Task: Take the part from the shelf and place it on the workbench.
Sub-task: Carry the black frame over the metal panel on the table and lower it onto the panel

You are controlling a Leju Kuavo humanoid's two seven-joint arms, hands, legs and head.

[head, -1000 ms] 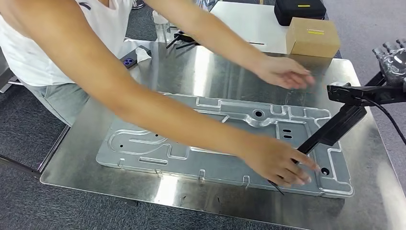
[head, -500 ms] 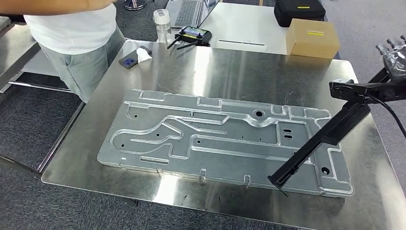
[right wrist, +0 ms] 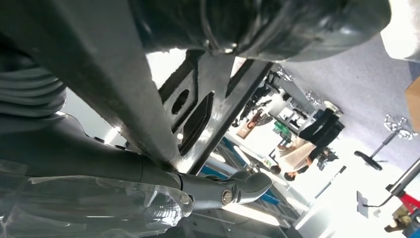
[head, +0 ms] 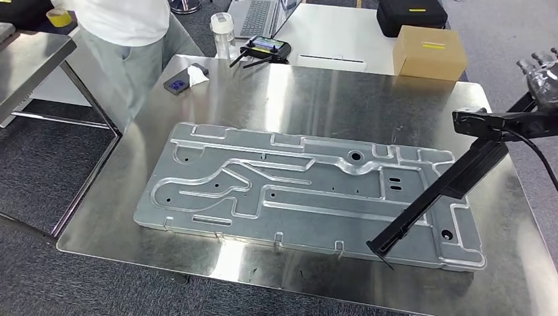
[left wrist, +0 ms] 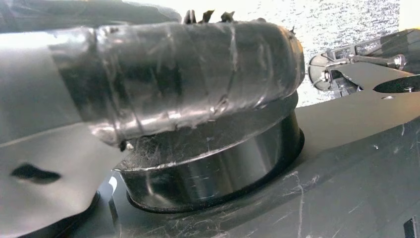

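Observation:
A long black bracket part (head: 439,191) slants over the right end of the steel workbench (head: 316,99). Its lower tip rests on a large stamped grey metal panel (head: 289,191) lying flat there. The part's upper bar runs off to the right, where my right hand (head: 543,82), wrapped in clear plastic, holds it beyond the bench edge. In the right wrist view the black part (right wrist: 198,114) crosses close in front of my right hand (right wrist: 148,178), with a grey finger curled against it. In the left wrist view, a taped grey piece of my left hand (left wrist: 188,74) hangs over dark surfaces.
A cardboard box (head: 430,51) and a black case (head: 411,13) stand at the back right. A phone (head: 177,84), a bottle (head: 222,33) and a controller (head: 264,47) lie at the back left. A person (head: 125,33) stands by a side table (head: 33,52) at the far left.
The person's arms, which reached over the panel and touched the part's lower tip, have withdrawn, and the person has stepped back. The black part and my right hand stay put.

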